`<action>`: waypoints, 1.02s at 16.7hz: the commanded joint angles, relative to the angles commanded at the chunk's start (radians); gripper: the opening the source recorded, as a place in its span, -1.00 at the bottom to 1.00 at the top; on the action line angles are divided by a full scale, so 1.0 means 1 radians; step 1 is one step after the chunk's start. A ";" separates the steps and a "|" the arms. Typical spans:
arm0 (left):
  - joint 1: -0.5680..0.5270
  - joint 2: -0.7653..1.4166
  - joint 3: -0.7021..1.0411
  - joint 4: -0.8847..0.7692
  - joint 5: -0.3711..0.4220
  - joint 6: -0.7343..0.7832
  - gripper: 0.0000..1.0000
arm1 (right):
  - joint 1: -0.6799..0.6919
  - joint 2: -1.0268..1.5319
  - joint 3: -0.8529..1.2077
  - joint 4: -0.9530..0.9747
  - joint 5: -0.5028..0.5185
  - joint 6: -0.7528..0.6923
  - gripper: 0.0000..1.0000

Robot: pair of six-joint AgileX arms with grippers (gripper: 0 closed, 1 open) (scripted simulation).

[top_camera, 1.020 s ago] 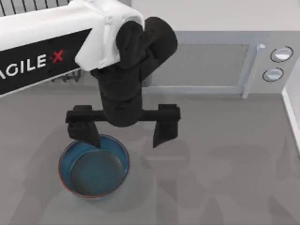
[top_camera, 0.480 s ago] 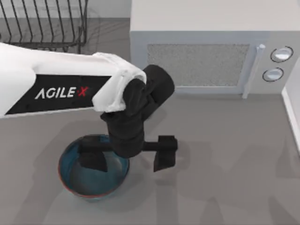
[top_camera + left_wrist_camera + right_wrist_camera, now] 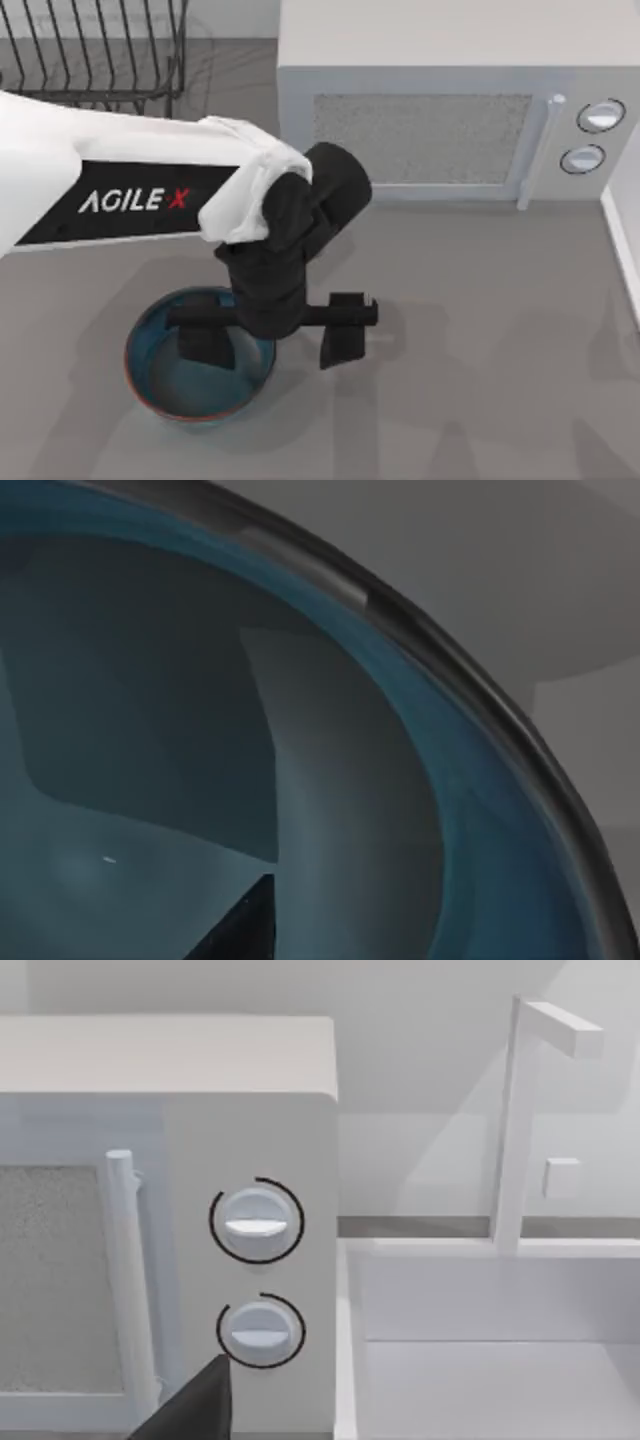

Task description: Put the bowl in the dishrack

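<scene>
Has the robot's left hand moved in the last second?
Yes. The left hand has dropped from above the bowl until one finger sits inside it, moving away from the microwave.

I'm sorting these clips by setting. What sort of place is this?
Likely a simulated kitchen counter: a white microwave, a black wire dishrack and a blue bowl on a grey worktop.

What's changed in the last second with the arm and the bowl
The left gripper has come down from above the bowl to straddle its right rim, one finger inside, one outside, jaws open, nothing gripped yet. Bowl, dishrack and microwave stayed put.
</scene>
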 joint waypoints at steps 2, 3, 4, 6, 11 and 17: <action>0.000 0.000 0.000 0.000 0.000 0.000 0.10 | 0.000 0.000 0.000 0.000 0.000 0.000 1.00; 0.000 0.000 0.000 0.000 0.000 0.000 -0.06 | 0.000 0.000 0.000 0.000 0.000 0.000 1.00; 0.000 0.000 0.000 0.000 0.000 0.000 -0.21 | 0.000 0.000 0.000 0.000 0.000 0.000 1.00; 0.000 0.000 0.000 0.000 0.000 0.000 -0.51 | 0.000 0.000 0.000 0.000 0.000 0.000 1.00; 0.000 0.000 0.000 0.000 0.000 0.000 -1.00 | 0.000 0.000 0.000 0.000 0.000 0.000 1.00; 0.000 0.000 0.000 0.000 0.000 0.000 -1.00 | 0.000 0.000 0.000 0.000 0.000 0.000 1.00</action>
